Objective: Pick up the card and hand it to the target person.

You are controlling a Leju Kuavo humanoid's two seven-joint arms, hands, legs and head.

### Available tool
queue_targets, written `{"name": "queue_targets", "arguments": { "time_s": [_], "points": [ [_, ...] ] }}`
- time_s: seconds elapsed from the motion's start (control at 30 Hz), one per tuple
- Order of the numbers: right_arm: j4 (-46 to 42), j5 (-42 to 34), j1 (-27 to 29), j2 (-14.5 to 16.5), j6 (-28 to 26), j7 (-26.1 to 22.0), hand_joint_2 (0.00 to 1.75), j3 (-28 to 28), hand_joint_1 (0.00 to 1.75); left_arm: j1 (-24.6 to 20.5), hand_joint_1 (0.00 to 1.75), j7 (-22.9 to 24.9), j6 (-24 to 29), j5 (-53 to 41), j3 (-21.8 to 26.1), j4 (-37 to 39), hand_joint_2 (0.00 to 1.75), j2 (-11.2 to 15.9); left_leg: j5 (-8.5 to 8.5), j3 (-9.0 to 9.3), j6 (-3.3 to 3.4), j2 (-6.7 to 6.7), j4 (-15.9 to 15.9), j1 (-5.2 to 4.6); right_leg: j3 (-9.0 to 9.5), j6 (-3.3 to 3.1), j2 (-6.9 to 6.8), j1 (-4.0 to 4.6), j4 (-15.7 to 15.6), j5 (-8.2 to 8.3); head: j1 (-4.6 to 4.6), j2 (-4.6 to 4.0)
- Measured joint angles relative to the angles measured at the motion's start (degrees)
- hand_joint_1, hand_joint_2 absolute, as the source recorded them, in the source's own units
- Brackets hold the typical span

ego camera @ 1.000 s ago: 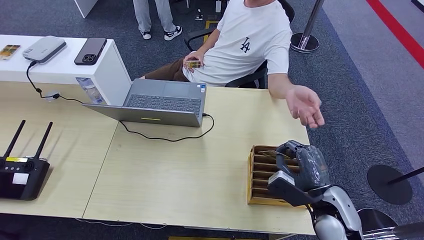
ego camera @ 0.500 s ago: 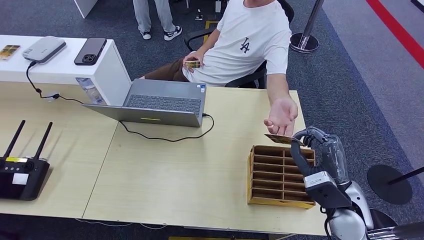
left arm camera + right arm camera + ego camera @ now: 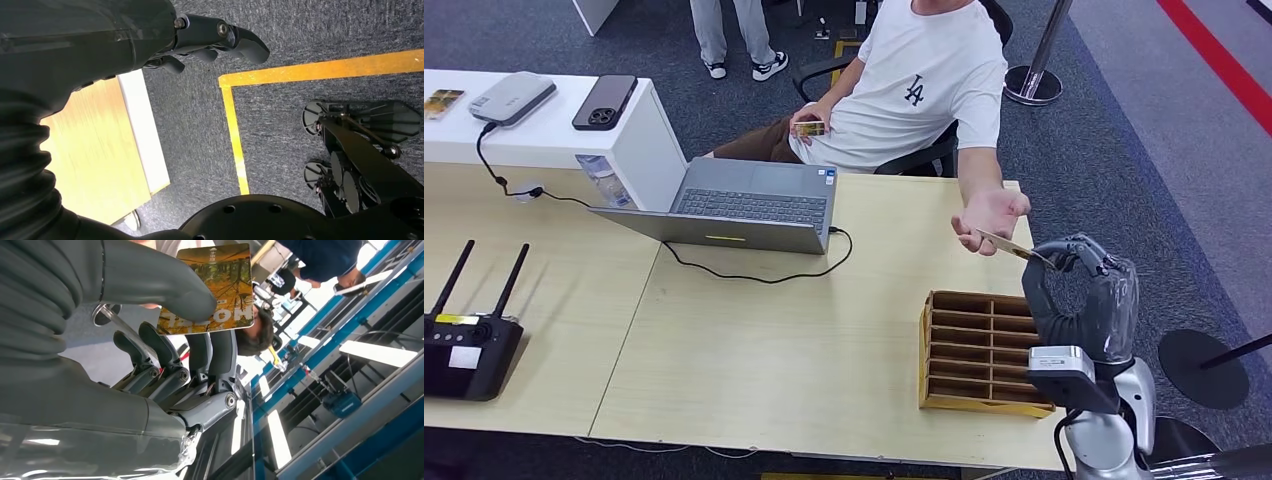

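**At the right end of the tabletop: card held up to a waiting palm**

At the far right of the wooden tabletop (image 3: 824, 340), the right robot hand (image 3: 1084, 290) is raised above a slotted wooden card holder (image 3: 969, 350). It pinches a card (image 3: 1009, 246) between its thumb and fingers, with the remaining fingers curled loosely underneath. In the right wrist view the card (image 3: 210, 287) shows an orange, leafy print, and the thick grey thumb presses across its lower corner.

A seated person in a white T-shirt (image 3: 929, 85) reaches an open hand (image 3: 989, 215), palm up, over the right edge of the tabletop. The far end of the card sits at or just beside that palm; whether the two touch cannot be told.

The left robot hand (image 3: 210, 40) hangs beside the table edge over dark carpet, fingers loosely curled with nothing in them.

An open laptop (image 3: 744, 205) sits on the tabletop to the left of the person.

The step in hand appears to be the handover itself: the card is lifted and offered. The next move likely calls for the person's fingers to close on the card, then for the thumb to ease off so it slips free without dropping.
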Motion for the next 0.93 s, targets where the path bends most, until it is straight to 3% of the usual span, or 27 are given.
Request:
{"name": "queue_targets", "arguments": {
  "time_s": [0.5, 0.93],
  "points": [
    [5.8, -0.15, -0.4, 0.19, -4.49, -0.01, 1.75, 0.26, 1.54, -0.04, 0.0, -0.07, 0.07, -0.66, 0.0, 0.0, 1.75, -0.03, 0.0, -0.01, 0.0, 0.0, 0.0, 0.0, 0.0, 0.0, 0.0, 0.0, 0.0, 0.0, 0.0, 0.0],
    [12.98, -2.08, -3.92, 0.21, -6.79, -1.46, 1.75, 1.72, 1.54, -0.27, 0.0, 0.28, 0.04, -0.87, 0.0, 0.0, 1.75, -0.03, 0.01, 0.0, 0.0, -0.01, 0.0, 0.0, 0.0, 0.0, 0.0, 0.0, 0.01, 0.0, -0.01, -0.01]
  ]
}}
